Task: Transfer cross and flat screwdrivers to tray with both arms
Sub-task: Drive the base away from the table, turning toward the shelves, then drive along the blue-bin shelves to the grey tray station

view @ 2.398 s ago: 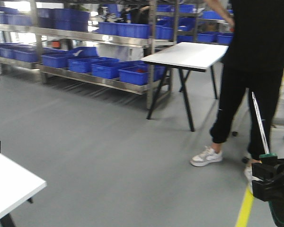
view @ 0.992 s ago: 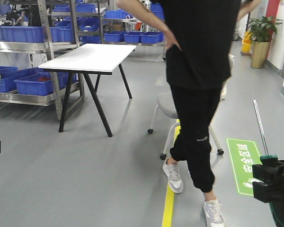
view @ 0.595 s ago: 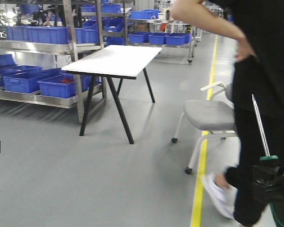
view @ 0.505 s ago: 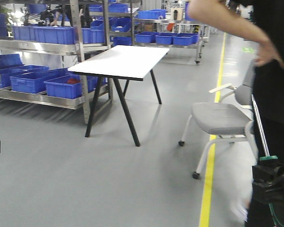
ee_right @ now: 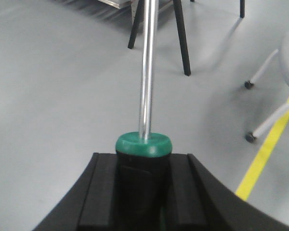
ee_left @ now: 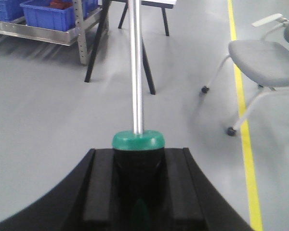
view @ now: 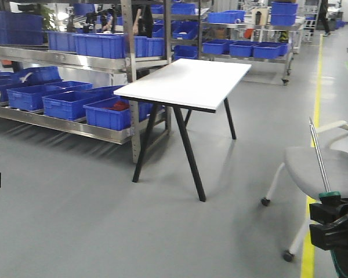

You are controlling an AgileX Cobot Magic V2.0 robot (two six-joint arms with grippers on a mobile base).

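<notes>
The white-topped, black-legged table point(view: 185, 87) stands ahead, and the shallow silver metal tray shows in no view. The black left gripper point(ee_left: 137, 180) is closed tight on one black-and-green-handled, steel-shafted screwdriver point(ee_left: 136, 72), the black right gripper point(ee_right: 143, 185) on the other screwdriver point(ee_right: 148, 72), shafts upright; I judge steady, firm grips matter until the tray appears.

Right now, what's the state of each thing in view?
left gripper: fingers shut on left screwdriver
left screwdriver: held by the handle, shaft pointing up
right gripper: fingers shut on right screwdriver
right screwdriver: held by the handle, shaft pointing up
tray: not in view
chair: nobody on it
blue bins: sitting on the rack shelves
</notes>
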